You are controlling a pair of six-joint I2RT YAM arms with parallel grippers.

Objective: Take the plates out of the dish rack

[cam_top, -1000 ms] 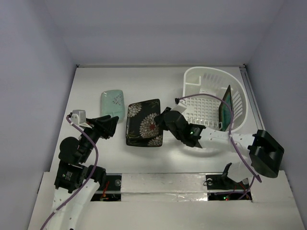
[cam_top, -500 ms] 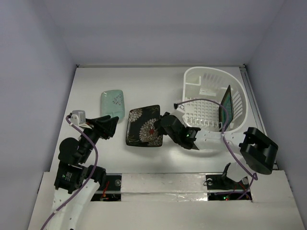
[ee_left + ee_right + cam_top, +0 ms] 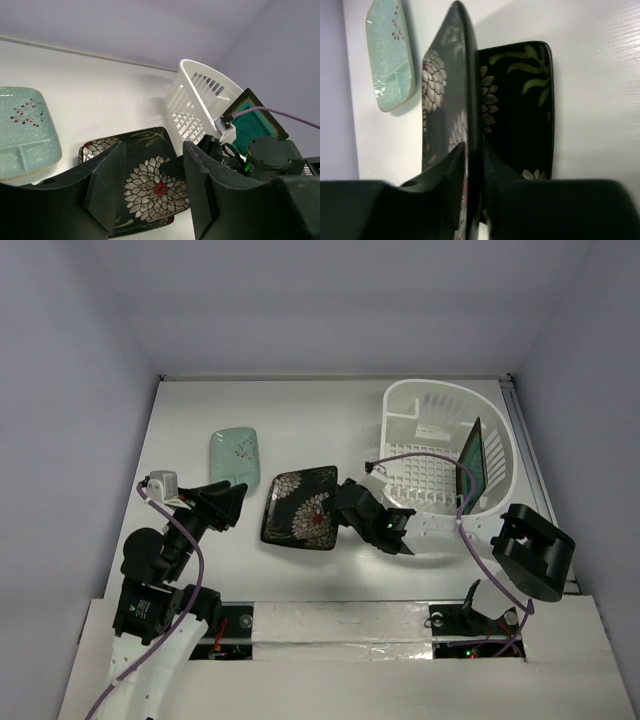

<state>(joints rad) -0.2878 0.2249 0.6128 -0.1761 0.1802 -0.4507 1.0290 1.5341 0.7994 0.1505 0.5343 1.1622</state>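
Observation:
My right gripper point(image 3: 345, 512) is shut on the right rim of a black flower plate point(image 3: 300, 508) and holds it tilted just above a second black flower plate point(image 3: 520, 110) lying on the table. The right wrist view shows the held plate edge-on point(image 3: 469, 100) between the fingers. The mint plate point(image 3: 234, 455) lies flat to the left. The teal-centred plate point(image 3: 470, 465) stands upright in the white dish rack point(image 3: 420, 405) at the right. My left gripper point(image 3: 225, 502) is open and empty, left of the black plates, which lie beyond its fingers in the left wrist view point(image 3: 154, 150).
The rack's corner compartment point(image 3: 400, 422) is at its far left. The right arm's purple cable point(image 3: 420, 456) arches over the rack. Side walls close in the white table point(image 3: 300, 410) on the left, right and back.
My right gripper has carried the flower plate a little left and toward the near edge, over the plate lying on the table. The right arm's elbow shifted left. The left arm has not moved.

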